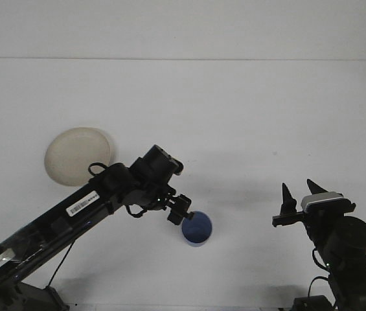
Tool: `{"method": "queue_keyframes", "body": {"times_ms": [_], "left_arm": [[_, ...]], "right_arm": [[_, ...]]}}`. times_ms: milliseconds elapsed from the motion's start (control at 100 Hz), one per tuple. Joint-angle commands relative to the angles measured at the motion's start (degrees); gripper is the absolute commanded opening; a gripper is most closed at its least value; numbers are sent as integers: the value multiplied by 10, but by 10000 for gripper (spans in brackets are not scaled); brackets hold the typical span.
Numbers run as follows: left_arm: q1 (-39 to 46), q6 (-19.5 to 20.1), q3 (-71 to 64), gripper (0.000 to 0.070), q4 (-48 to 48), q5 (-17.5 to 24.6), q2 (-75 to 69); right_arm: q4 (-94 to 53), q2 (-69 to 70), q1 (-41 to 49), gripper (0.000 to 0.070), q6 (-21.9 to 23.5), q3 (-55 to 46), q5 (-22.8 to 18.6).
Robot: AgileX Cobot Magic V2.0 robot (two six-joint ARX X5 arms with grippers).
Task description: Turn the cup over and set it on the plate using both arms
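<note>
A blue cup [197,230] stands on the white table near the front centre, its open mouth facing up. My left gripper [179,210] reaches in from the lower left and sits right at the cup's left rim; whether it touches the cup is unclear. A cream plate [77,155] lies to the far left, partly behind the left arm. My right gripper [299,192] stands open at the front right, well away from the cup, with nothing between its fingertips [286,193].
The left arm [85,204] stretches diagonally from the bottom left corner toward the cup, passing just below the plate. The table's far edge [183,59] meets a white wall.
</note>
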Motion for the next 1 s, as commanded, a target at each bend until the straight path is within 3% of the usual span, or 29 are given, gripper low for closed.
{"method": "queue_keyframes", "body": {"times_ms": [0,440,480,690,990], "left_arm": [[-14,5,13,377,0,0,19],[-51,6,13,370,6,-2,122],[-51,9,13,334,6,-3,127],[-52,23,13,0,14,-6,146],[-53,36,16,10,8,-18,143]], "right_arm": [[5,1,0,398,-2,4,-1],[5,1,0,398,2,4,-1],[5,1,0,398,2,4,-1],[5,1,0,398,2,4,-1],[5,1,0,398,2,4,-1]]}}
